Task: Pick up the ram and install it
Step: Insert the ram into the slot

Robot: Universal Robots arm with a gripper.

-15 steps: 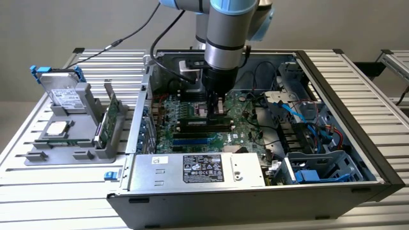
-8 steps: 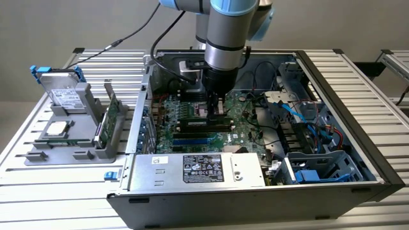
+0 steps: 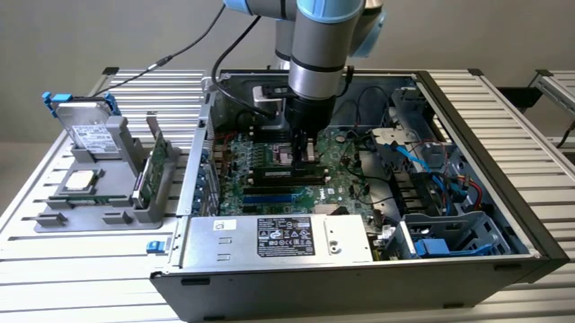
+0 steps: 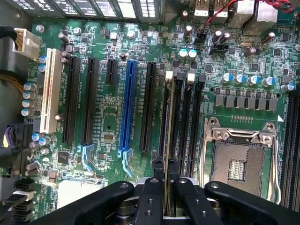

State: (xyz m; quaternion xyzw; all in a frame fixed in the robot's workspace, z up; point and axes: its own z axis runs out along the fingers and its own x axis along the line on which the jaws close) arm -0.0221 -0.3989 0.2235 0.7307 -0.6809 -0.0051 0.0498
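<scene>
Slatted metal table (image 3: 81, 286), open computer case (image 3: 508, 202) lying on it, side off. All clock positions are exterior view, with the case centre as the dial.

Robot arm (image 3: 319, 54) drops in from 12 o'clock, straight down onto the motherboard (image 3: 260, 192) near the dial centre. Power supply (image 3: 279, 239) with a white label sits at 6 o'clock along the near wall. Blue drive cage (image 3: 449, 235) at 4 o'clock, with cable clutter above it at 3 o'clock. Grey fixture tray (image 3: 90, 215) sits outside the case at 9 o'clock. On it are a hard drive (image 3: 90, 134) propped up at the far end, a green card (image 3: 157, 161) standing on edge on the side nearest the case, and a square silver chip (image 3: 81, 180) lying flat.

Gripper (image 4: 166, 171) is low over the board, its black fingers (image 4: 150, 192) clamped on the ram (image 4: 167, 122), one on each face. The ram is seen edge-on as a thin strip, upright and lined up along one of the four black memory slots (image 4: 194, 122), second in from the expansion-slot side. Its lower edge is at the slot, but I cannot tell if it is fully seated or if the end latches are closed.

Wrist view, board detail: the empty processor socket (image 4: 239, 161) with a metal frame is just beside the memory slots. On the other side of them are black expansion slots, then a blue slot (image 4: 127, 103). A white slot (image 4: 50, 89) is farthest from the ram, near the board edge.
</scene>
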